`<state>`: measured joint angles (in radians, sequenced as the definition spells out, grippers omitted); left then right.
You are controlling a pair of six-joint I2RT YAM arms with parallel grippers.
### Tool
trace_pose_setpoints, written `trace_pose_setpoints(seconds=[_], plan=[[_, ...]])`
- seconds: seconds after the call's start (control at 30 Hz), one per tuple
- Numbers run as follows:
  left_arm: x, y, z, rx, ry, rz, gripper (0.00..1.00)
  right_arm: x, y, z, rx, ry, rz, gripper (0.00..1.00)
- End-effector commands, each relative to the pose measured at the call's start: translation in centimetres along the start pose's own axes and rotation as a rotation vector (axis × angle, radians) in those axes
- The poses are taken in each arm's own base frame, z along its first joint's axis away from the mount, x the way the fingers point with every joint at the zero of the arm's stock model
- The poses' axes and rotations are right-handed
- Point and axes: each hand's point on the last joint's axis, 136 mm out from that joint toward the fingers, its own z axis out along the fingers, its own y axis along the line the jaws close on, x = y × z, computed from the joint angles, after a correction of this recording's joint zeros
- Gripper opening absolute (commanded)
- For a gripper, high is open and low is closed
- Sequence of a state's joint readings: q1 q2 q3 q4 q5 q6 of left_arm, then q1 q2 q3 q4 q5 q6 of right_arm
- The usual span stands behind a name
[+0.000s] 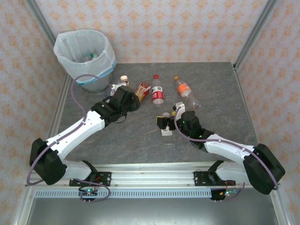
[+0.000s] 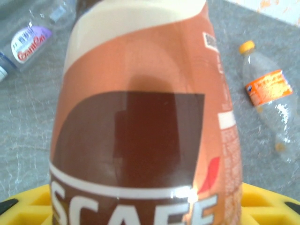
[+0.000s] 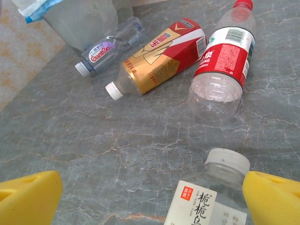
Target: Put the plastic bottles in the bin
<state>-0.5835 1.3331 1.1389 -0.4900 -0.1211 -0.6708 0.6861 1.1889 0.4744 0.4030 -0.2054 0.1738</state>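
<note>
- Fingers of the left gripper (image 1: pixel 123 93) squeeze a brown and cream plastic bottle (image 2: pixel 140 117), cap cut off.
- Right gripper (image 3: pixel 150 194) gapes wide above a clear white-labelled bottle (image 3: pixel 213 192), half cut off.
- Round grey bin (image 1: pixel 93 82) with white bag sits back left.

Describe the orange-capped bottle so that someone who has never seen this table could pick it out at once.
Start at the bin by the far left corner of the table and follow the row of lying bottles rightward. The orange-capped bottle is the last in that row. It is clear with an orange label, whereas the red-capped bottle beside it wears a red label.
</note>
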Motion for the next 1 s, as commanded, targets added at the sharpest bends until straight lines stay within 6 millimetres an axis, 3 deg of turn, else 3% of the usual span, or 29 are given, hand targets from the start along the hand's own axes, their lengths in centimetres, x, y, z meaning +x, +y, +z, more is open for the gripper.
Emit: trace_pose_setpoints(seconds=[0.0, 0.2, 0.43, 0.73, 0.97], plan=[[-4.0, 0.0, -1.1, -0.028, -0.094, 0.034, 0.53, -3.7, 1.4, 0.6, -0.023, -0.078, -0.070, 0.99], [-9.8, -0.7, -2.4, -0.016, -0.207, 0.013, 0.53, -3.2, 2.4, 1.0, -0.060, 0.024, -0.186, 0.99], [-15.0, -0.7, -3.5, -0.013, -0.276, 0.042, 0.53, -3.5, 2.2, 1.5, -0.048, -0.006, -0.194, 0.99], [-22.5, 2.3, -5.4, -0.130, -0.399, 0.044, 0.53, -3.1, 2.4, 2.8, -0.067, 0.017, -0.201, 0.99], [-27.2, 5.2, -4.6, -0.216, -0.449, 0.002, 0.53, -2.9, 3.2, 2.5, -0.098, 0.057, -0.243, 0.99]])
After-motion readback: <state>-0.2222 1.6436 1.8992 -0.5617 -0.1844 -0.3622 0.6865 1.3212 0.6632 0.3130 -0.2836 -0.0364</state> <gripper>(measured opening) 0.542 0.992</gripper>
